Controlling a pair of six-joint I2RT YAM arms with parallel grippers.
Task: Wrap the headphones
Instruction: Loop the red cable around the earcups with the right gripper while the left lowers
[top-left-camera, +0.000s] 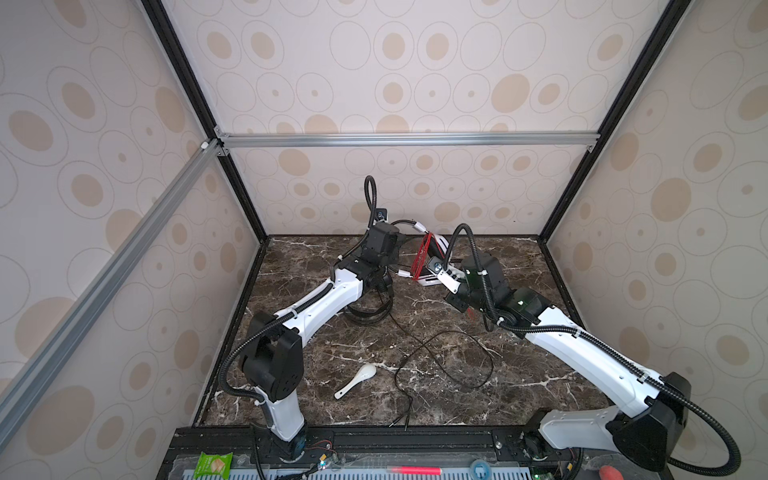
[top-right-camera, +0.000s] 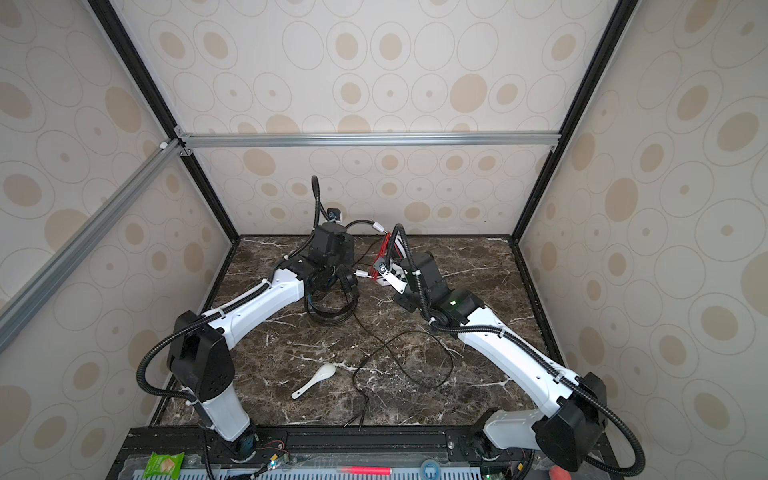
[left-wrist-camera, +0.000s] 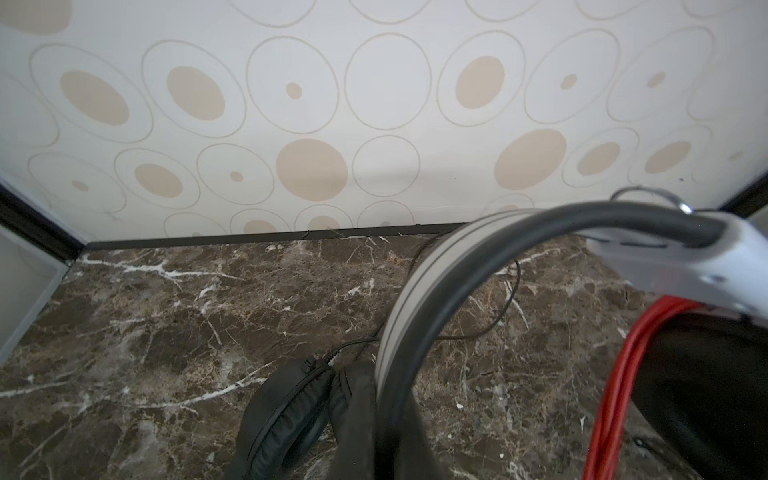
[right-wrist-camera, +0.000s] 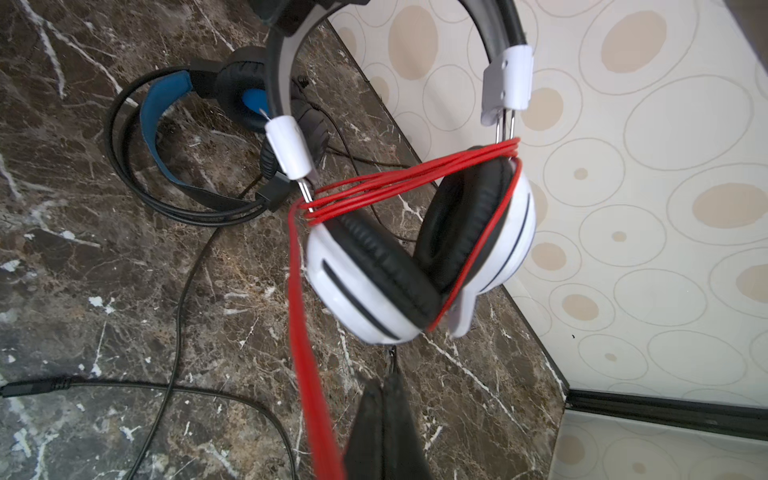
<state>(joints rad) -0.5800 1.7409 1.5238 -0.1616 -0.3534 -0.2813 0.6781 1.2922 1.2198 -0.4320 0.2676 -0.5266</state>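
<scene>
legible text: none in any view | green packet (top-left-camera: 214, 464) on the front ledge: print too small to read | white-and-black headphones (right-wrist-camera: 361, 291): shells show plain dark stripes, no lettering made out | black headphones (right-wrist-camera: 232, 79): no marking made out | counter (top-left-camera: 519, 395): marble veining only

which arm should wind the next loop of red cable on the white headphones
Right, most likely. The red cable runs taut alongside the shut right tool, while the left tool is busy holding up the white headphones.
</scene>
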